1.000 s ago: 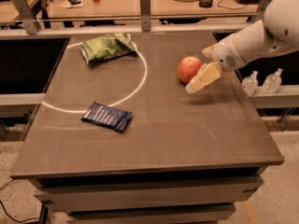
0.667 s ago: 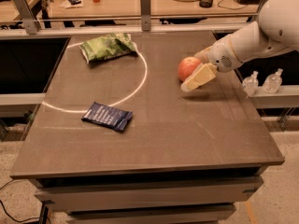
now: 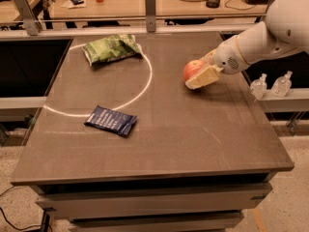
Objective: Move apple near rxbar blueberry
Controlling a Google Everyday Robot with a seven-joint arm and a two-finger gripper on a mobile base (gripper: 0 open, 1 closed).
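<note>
The red-orange apple [image 3: 192, 68] sits on the dark table [image 3: 159, 129], right of its middle. My gripper [image 3: 203, 69] reaches in from the right on a white arm. Its jaws are closing and straddle the apple's right side. One cream finger [image 3: 203, 77] lies along the apple's near side and the other is behind it. The apple rests on the table. The rxbar blueberry [image 3: 111, 120], a flat navy wrapper, lies at the near left, well apart from the apple and the gripper.
A crinkled green chip bag [image 3: 110, 48] lies at the back left. A white circular line [image 3: 145, 83] is marked on the tabletop. Two small clear bottles [image 3: 270, 85] stand on a ledge off the right edge. A railing and a cluttered desk are behind the table.
My gripper has moved left, from just right of the apple to around its right side. The apple and the rxbar have not moved.
</note>
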